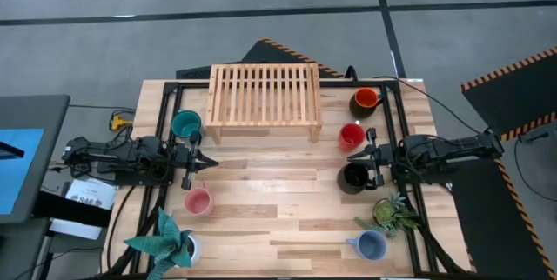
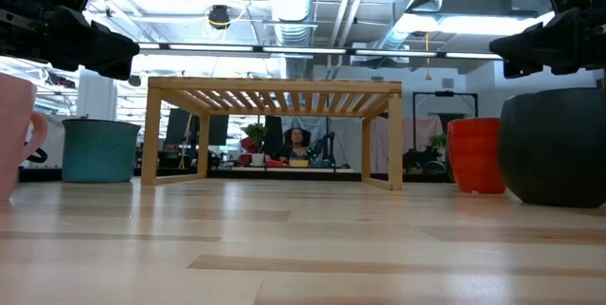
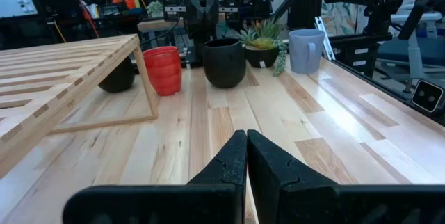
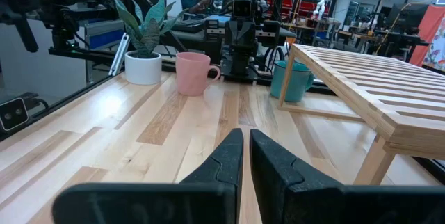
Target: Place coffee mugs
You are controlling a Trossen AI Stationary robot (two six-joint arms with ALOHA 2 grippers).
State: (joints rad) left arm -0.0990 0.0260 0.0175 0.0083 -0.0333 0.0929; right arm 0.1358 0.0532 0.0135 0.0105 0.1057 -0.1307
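Six mugs stand upright on the wooden table. The teal mug (image 1: 185, 124) and pink mug (image 1: 197, 201) are on the left. The orange-and-dark mug (image 1: 365, 101), red mug (image 1: 351, 136), black mug (image 1: 352, 177) and pale blue mug (image 1: 372, 245) are on the right. My left gripper (image 1: 211, 163) (image 3: 247, 147) hovers shut between the teal and pink mugs, pointing toward the table's right. My right gripper (image 1: 354, 155) (image 4: 246, 144) is shut between the red and black mugs, pointing left. Neither touches a mug.
A slatted wooden rack (image 1: 264, 97) stands on its legs at the table's far middle. A potted leafy plant (image 1: 170, 241) sits at the near left corner, another plant (image 1: 392, 215) near the pale blue mug. Bare tabletop (image 1: 278, 193) lies between the two grippers.
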